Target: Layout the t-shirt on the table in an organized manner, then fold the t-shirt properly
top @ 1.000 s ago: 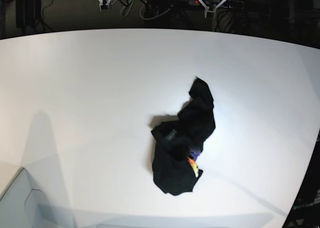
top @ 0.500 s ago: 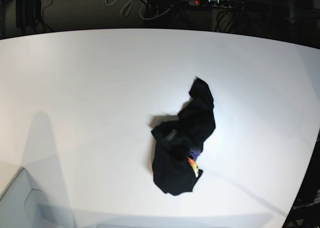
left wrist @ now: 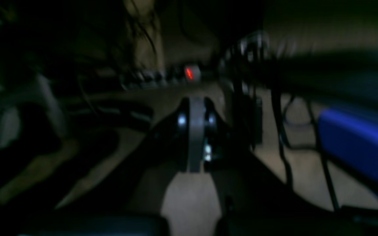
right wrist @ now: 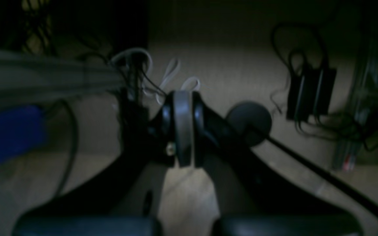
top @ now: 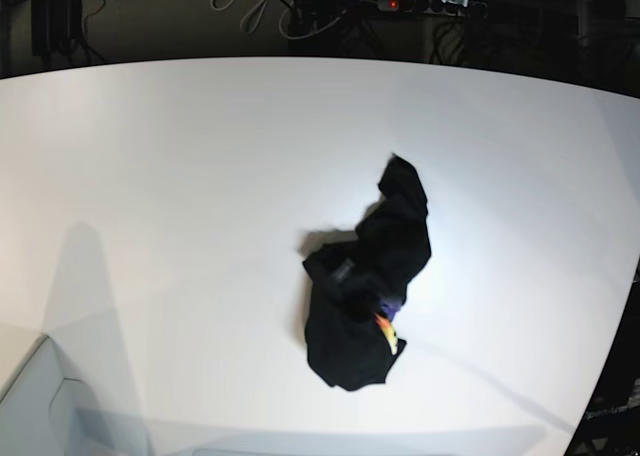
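Fabric lies bunched in a dark heap: we see the t-shirt [top: 368,291] crumpled on the table [top: 180,176], right of centre in the base view and nearer the front edge than the far one. Its upper part tapers to a narrow point toward the far side, while the lower part spreads into a wider lump. A small orange, yellow and purple print patch [top: 386,328] peeks out on the heap's lower right edge. Nothing touches the shirt.

Both arms sit well apart from it, beyond the table's far edge, where we catch only small light-coloured parts at the top of the base view. Our left gripper [left wrist: 195,131] shows in its wrist view with the two fingers pressed together, nothing between them, over a dim floor with cables [left wrist: 287,131], a power strip with a red light [left wrist: 189,72] and a blue object [left wrist: 359,141]. Our right gripper [right wrist: 182,127] is likewise clenched on nothing, above the floor with white cords [right wrist: 162,78] and a black box [right wrist: 310,91]. Both wrist views are dark and blurred.
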Robot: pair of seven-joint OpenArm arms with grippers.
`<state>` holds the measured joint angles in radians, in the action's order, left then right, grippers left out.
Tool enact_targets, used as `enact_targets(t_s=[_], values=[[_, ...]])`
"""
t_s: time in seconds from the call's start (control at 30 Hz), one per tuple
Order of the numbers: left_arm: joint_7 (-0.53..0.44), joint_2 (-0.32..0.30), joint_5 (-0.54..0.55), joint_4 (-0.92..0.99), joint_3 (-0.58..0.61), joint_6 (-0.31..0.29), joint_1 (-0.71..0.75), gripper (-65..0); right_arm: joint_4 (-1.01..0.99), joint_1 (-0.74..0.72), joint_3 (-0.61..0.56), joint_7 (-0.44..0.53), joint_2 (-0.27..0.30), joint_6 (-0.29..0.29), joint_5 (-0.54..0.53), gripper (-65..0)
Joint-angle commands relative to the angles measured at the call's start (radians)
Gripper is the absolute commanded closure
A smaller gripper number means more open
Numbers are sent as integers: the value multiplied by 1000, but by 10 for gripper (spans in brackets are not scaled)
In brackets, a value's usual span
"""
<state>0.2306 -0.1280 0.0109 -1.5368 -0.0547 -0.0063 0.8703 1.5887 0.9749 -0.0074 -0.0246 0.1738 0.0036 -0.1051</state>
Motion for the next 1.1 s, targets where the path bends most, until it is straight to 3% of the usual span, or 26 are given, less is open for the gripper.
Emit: enact_targets(t_s=[0.0,0.3,0.5,0.83,0.93,1.0,1.07], values=[[2,-3,-2,-55,-23,6,36,-1,46,34,20,-2,5,2,-2,0],[20,-2,-2,-328,-110,4,94,-1,402,43,82,-275,-3,2,-2,0],[20,-2,-2,-410,-112,6,54,-1,447,-32,76,-280,-15,2,-2,0],[22,34,-2,-420,-110,6,-72,-5,450,-242,76,-281,-152,2,-2,-2],[22,40,-2,-420,-113,7,-102,-9,450,-293,73,-283,-178,2,-2,-35],[22,58,-2,-420,-115,9,-115,-48,448,-317,73,-283,-188,2,-2,-87],[22,75,-2,-420,-115,9,-132,-142,448,-333,53,-303,-190,2,-2,-154]])
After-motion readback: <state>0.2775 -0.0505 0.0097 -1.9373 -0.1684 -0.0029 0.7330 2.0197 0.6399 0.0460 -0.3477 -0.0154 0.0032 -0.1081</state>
